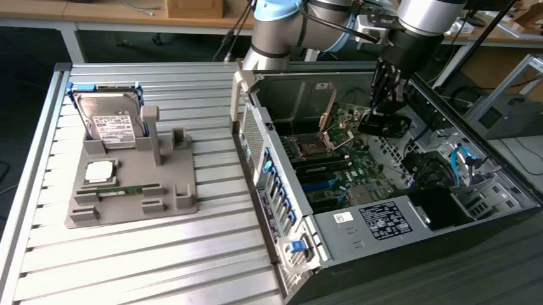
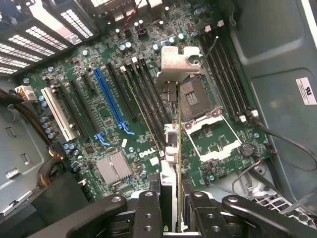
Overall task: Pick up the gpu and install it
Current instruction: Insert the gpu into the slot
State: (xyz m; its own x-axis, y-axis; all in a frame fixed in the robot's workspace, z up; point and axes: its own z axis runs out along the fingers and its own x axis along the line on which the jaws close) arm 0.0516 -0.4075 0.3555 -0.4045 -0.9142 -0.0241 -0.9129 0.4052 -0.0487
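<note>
In the wrist view the gpu (image 2: pixel 169 186) is seen edge-on, a thin card with a pale metal end, standing between my two black fingers (image 2: pixel 148 213). My gripper (image 2: pixel 173 218) is shut on it. The card hangs above the green motherboard (image 2: pixel 148 64), over the black slots between the blue slot (image 2: pixel 111 101) and the open processor socket (image 2: pixel 195 99). In the exterior view my gripper (image 1: pixel 383 101) reaches down into the open computer case (image 1: pixel 280 190), with the gpu (image 1: pixel 383 124) as a dark shape under it, above the board and apart from it.
A grey holder (image 1: pixel 127 197) on the slatted table at the exterior view's left carries a hard drive (image 1: pixel 106 121), a processor chip (image 1: pixel 100 170) and a green memory stick (image 1: pixel 119 189). Case walls, drive bays and cables (image 1: pixel 462 165) surround the board. A finned heatsink (image 2: pixel 113 166) sits on it.
</note>
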